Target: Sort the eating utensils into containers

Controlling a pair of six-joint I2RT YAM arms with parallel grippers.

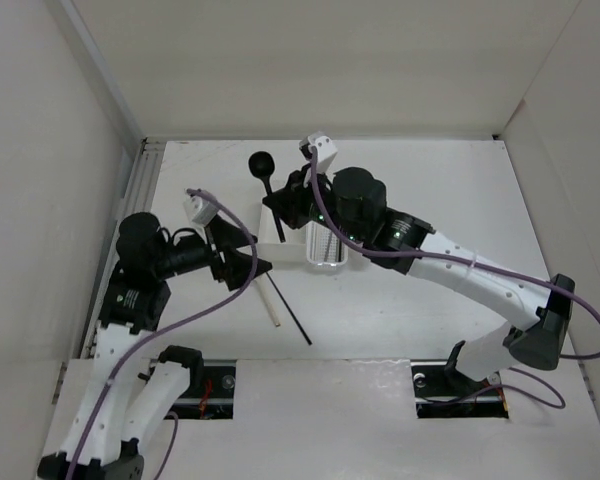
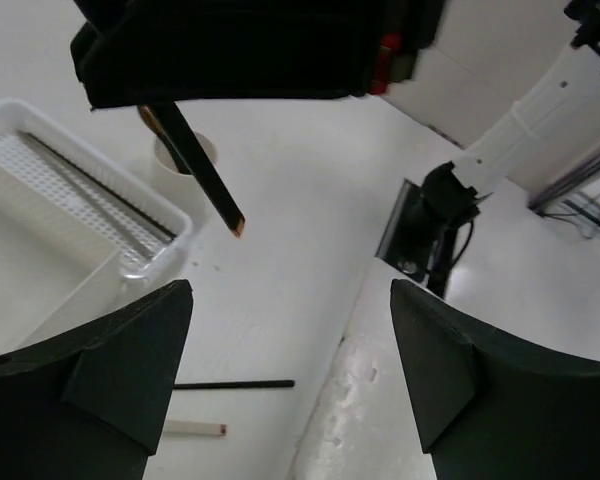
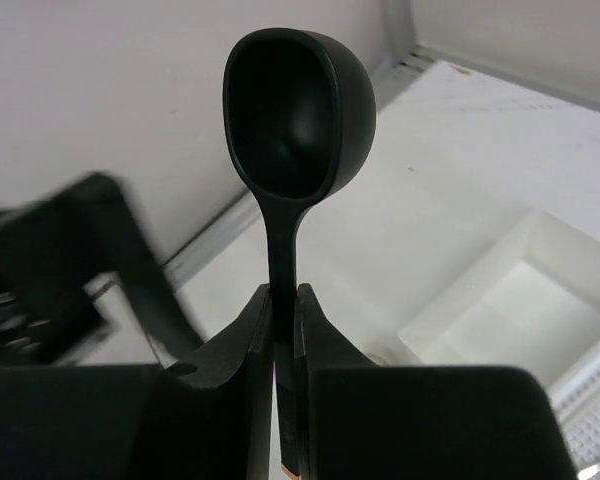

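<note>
- Black spoon (image 3: pixel 290 110) is pinched by its handle in the right gripper (image 3: pixel 282 300). The jaws are narrow and the bowl is up at 12 o'clock.
- From above, the long handle runs down toward 6 o'clock, across the square box (image 3: pixel 540 290).
- The left gripper (image 2: pixel 290 300) is at 9 o'clock of the box, jaws wide, holding nothing. The right arm is nearer.
- The box looks empty. The basket (image 2: pixel 40 165) holds two thin sticks, one grey and one dark.
- A black chopstick (image 1: pixel 290 309) and a beige stick (image 1: pixel 270 303) lie on the table (image 1: pixel 430 190) at 6 o'clock.

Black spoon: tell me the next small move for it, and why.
Probably hold it up while the left gripper closes on its handle, then open the right end effector. It is shut on the black spoon, bowl up, and the left wrist view shows the handle's tip hanging in the air near the perforated basket and the round cup, inside neither.
</note>
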